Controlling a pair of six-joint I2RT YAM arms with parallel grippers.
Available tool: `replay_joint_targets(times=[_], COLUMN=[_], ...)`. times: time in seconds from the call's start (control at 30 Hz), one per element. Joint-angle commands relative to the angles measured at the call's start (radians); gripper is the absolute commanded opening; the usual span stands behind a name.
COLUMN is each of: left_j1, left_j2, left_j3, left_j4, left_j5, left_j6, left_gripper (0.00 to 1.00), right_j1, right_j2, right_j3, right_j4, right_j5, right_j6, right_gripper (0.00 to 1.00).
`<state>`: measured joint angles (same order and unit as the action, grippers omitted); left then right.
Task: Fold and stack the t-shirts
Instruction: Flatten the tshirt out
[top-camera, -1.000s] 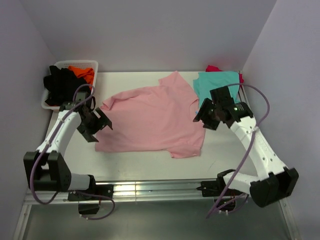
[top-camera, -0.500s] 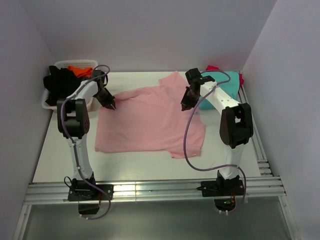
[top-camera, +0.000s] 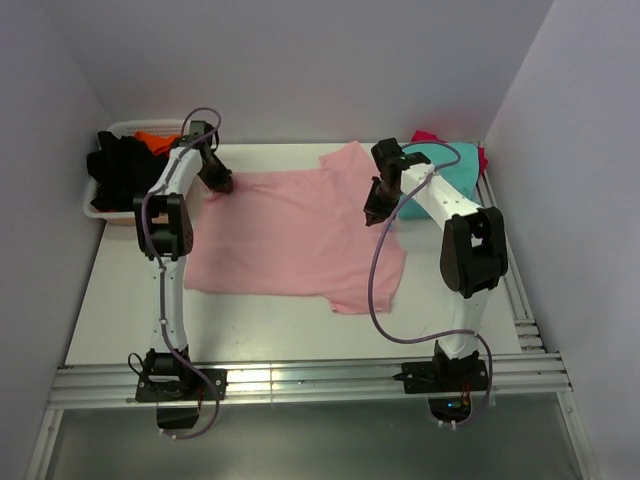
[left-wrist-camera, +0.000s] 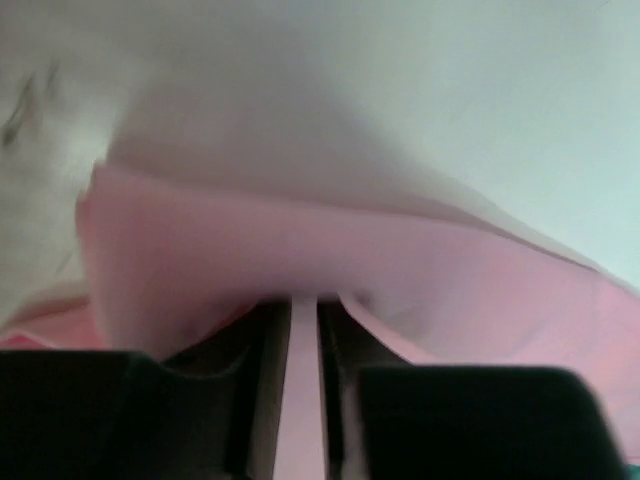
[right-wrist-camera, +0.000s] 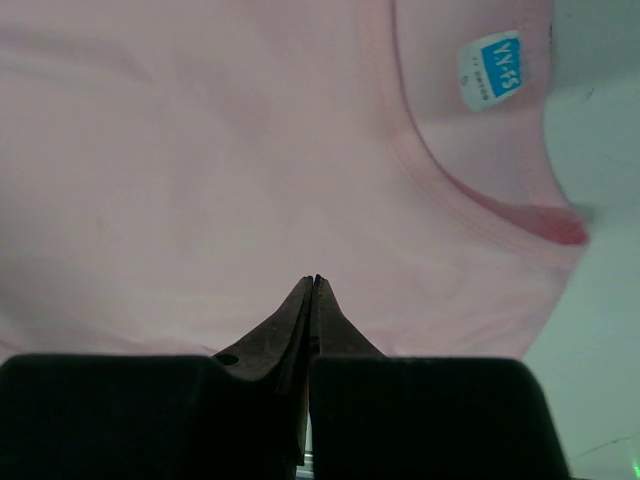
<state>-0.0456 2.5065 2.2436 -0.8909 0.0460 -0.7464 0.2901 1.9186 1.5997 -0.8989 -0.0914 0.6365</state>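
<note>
The light pink t-shirt (top-camera: 295, 235) lies spread across the middle of the table. My left gripper (top-camera: 220, 183) is at its far left corner, shut on a bunched fold of the pink cloth (left-wrist-camera: 300, 240), which fills the narrow gap at the left gripper (left-wrist-camera: 305, 300). My right gripper (top-camera: 375, 213) is shut with its tips together above the shirt beside the collar (right-wrist-camera: 450, 200), and I see no fold between them at the right gripper (right-wrist-camera: 313, 280). A teal t-shirt (top-camera: 445, 160) lies at the back right over a magenta one (top-camera: 428, 137).
A white basket (top-camera: 150, 125) at the back left holds a black t-shirt (top-camera: 120, 175) and an orange one (top-camera: 160, 143). The blue neck label (right-wrist-camera: 490, 82) shows inside the pink collar. Purple walls close in the back and both sides.
Both arms reached out from the near side and their jaws closed. In the last half second the left gripper drew the shirt's corner toward the back left, shifting the hem leftward.
</note>
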Motion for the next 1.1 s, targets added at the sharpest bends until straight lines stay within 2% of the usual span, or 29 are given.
replay_joint_targets(times=[0.0, 0.1, 0.13, 0.2, 0.23, 0.27, 0.33, 0.43, 0.57, 0.7, 0.73, 0.83, 0.93, 1.07], left_j1=[0.035, 0.043, 0.07, 0.079, 0.081, 0.082, 0.081, 0.081, 0.072, 0.053, 0.053, 0.055, 0.053, 0.053], left_j2=[0.121, 0.1, 0.074, -0.019, -0.043, -0.067, -0.155, -0.3, -0.438, -0.589, -0.609, -0.656, -0.644, -0.554], left_j3=[0.152, 0.192, 0.157, 0.113, 0.105, 0.105, 0.07, -0.16, -0.376, -0.626, -0.729, -0.882, -0.938, -0.911], left_j4=[0.024, 0.152, 0.191, 0.303, 0.308, 0.303, 0.309, 0.319, 0.245, 0.228, 0.233, 0.26, 0.27, 0.222], left_j5=[0.035, 0.112, 0.127, 0.161, 0.158, 0.15, 0.143, 0.118, 0.068, -0.014, -0.037, -0.035, -0.031, -0.012], left_j6=[0.008, -0.004, -0.024, -0.047, -0.05, -0.051, -0.057, -0.057, -0.033, -0.004, 0.001, 0.008, 0.041, 0.07], left_gripper=[0.25, 0.49, 0.64, 0.79, 0.9, 0.94, 0.94, 0.92, 0.9, 0.9, 0.9, 0.89, 0.88, 0.88], right_j1=[-0.005, -0.006, -0.008, -0.011, -0.011, -0.011, -0.012, -0.011, -0.009, 0.015, 0.036, 0.072, 0.099, 0.11], right_j2=[-0.061, -0.07, -0.075, -0.078, -0.078, -0.073, -0.067, -0.056, -0.066, -0.115, -0.133, -0.145, -0.135, -0.113], right_j3=[-0.036, -0.058, -0.058, -0.054, -0.047, -0.04, -0.018, -0.006, -0.02, -0.128, -0.157, -0.283, -0.392, -0.442], right_j4=[-0.018, -0.018, -0.017, -0.017, -0.015, -0.015, -0.015, 0.0, 0.032, 0.103, 0.153, 0.256, 0.342, 0.371], right_j5=[0.024, 0.032, 0.03, 0.03, 0.03, 0.03, 0.022, 0.006, -0.039, -0.09, -0.117, -0.166, -0.215, -0.229], right_j6=[-0.027, -0.043, -0.052, -0.058, -0.061, -0.061, -0.055, -0.041, -0.014, 0.011, 0.012, 0.034, 0.072, 0.074], right_gripper=[0.0, 0.0, 0.0, 0.0, 0.0, 0.0, 0.0, 0.0, 0.0, 0.0, 0.0, 0.0, 0.0, 0.0])
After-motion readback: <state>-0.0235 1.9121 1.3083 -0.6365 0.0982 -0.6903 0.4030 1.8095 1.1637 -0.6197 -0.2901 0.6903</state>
